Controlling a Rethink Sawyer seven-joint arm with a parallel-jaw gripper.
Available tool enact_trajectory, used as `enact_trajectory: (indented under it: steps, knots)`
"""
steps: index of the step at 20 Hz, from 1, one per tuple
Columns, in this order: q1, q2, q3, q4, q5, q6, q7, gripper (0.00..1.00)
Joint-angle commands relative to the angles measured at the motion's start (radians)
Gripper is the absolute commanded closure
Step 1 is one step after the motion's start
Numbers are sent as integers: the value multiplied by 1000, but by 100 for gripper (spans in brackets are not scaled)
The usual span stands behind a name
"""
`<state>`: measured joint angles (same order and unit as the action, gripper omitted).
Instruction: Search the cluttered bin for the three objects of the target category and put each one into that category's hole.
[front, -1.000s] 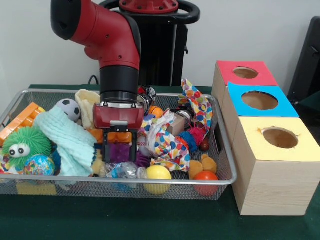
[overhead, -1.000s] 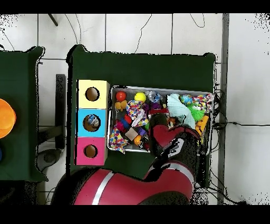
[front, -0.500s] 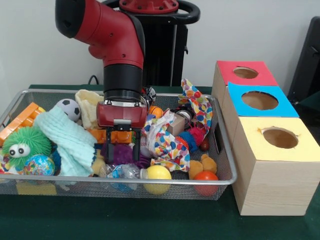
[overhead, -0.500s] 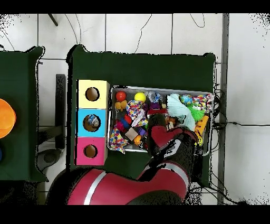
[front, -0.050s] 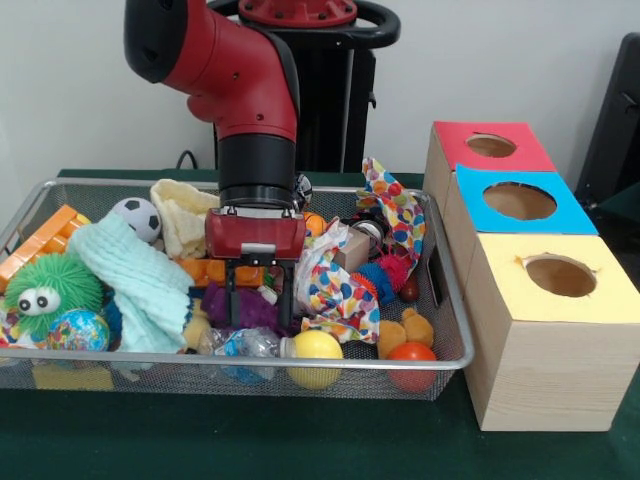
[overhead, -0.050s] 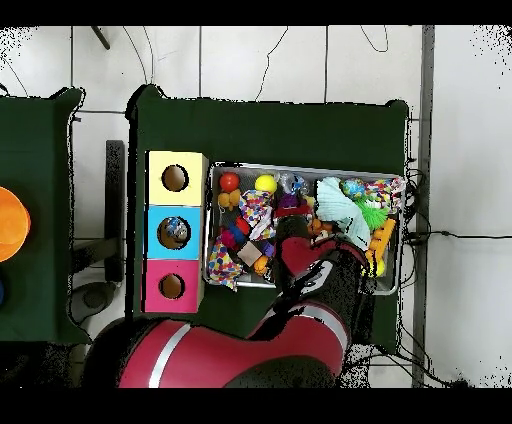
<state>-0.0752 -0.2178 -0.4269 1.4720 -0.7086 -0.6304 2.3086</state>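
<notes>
The gripper (front, -0.050s: 258, 300) hangs low in the bin (front, -0.050s: 452, 300), just above the purple toy (front, -0.050s: 245, 308). Its jaws stand apart with nothing held between them; a small whitish scrap shows in the gap, but whether it touches either finger cannot be told. The overhead view hides the gripper under the arm.

The target category is not evident from the pictures. Judging by the pose, the purple toy directly below is the likely pick. It lies mid-bin, between the mint cloth (front, -0.050s: 135, 280) on one side and the patterned cloth (front, -0.050s: 335, 285) on the other, behind the yellow ball (front, -0.050s: 316, 346).

Three boxes stand beside the bin: yellow hole (front, -0.050s: 560, 275), blue hole (front, -0.050s: 519, 201), red hole (front, -0.050s: 491, 146). The overhead view shows something already inside the blue one.

Risks, as judged:
- The patterned cloth lies just beside one finger; closing could pinch its edge and drag the cloth up with the toy.
- The purple toy looks soft and spiky, so a shallow grip may slip off.
- The orange blocks (front, -0.050s: 215, 270) sit close behind the fingers; a descent could jam on them.
- Clutter is tightly packed, so a lift may spill neighbours over the rim.
</notes>
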Motion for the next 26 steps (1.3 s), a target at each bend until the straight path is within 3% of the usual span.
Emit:
enact_trajectory:
  steps: [1, 10, 20, 26]
  knots:
    - [20, 46, 31, -72, -50, 96, -44, 0]
    - [93, 54, -62, -92, -7, 121, -93, 0]
    - [160, 101, -206, -47, 217, -27, -147, 0]
    - [178, 132, -241, -80, 218, 21, -115, 0]
